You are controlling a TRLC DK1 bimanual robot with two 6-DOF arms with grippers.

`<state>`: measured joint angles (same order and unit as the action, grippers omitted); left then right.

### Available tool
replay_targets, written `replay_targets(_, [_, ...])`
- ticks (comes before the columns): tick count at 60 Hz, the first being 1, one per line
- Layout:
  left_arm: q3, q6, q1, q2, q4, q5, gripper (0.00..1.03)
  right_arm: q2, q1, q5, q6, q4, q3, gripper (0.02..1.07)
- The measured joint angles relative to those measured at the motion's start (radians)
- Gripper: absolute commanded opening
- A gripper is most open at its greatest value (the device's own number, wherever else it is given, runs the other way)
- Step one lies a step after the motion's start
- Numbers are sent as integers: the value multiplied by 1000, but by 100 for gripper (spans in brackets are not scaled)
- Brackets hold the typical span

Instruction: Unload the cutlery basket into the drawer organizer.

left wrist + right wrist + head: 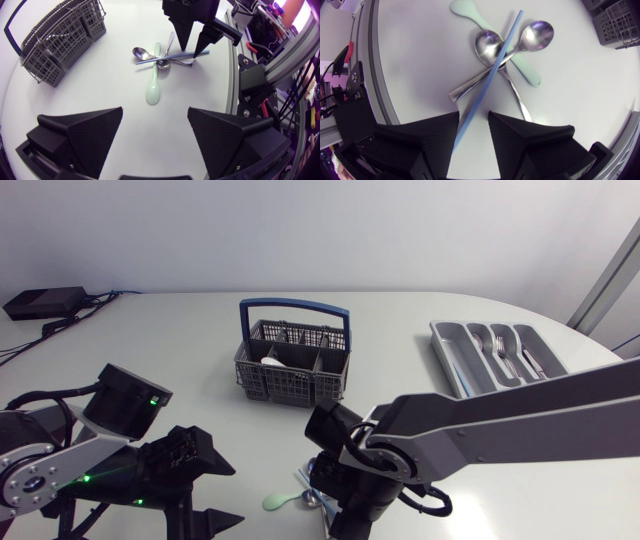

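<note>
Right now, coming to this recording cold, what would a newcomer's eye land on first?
The crossed pile near the table's front edge: two metal spoons, a mint-green spoon and a thin blue stick across them, with the right gripper just above, the stick between its open fingers. Farther back stands the grey cutlery basket with its blue handle; the drawer organizer, holding some cutlery, lies to its right.

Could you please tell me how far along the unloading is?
Done: metal cutlery already lies in the drawer organizer. In hand: the right gripper, open, straddles a blue stick atop three spoons on the table. Left: that pile, plus a white piece in the cutlery basket.
</note>
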<state>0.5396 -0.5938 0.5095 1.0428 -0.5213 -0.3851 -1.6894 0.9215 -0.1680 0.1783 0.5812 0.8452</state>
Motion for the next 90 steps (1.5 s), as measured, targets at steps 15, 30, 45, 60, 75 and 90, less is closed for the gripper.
replay_targets(15, [0, 0, 3, 0, 2, 0, 91, -21, -8, 24, 5, -16, 17, 17])
replay_targets(30, [0, 0, 2, 0, 4, 0, 91, -14, -16, 45, 40, -14, 13, 13])
replay_targets(45, [0, 0, 2, 3, 27, 0, 91, 188, -108, 14, 96, 69, -23, 13])
replay_targets(60, [0, 0, 2, 29, 42, 0, 91, 349, -511, -73, 192, 164, -1, 14])
replay_targets(75, [0, 11, 2, 32, 49, 0, 91, 203, -985, -94, 249, 125, 133, 14])
replay_targets(90, [0, 19, 3, 32, 49, 0, 91, -54, -1153, -93, 182, 4, 278, 15])
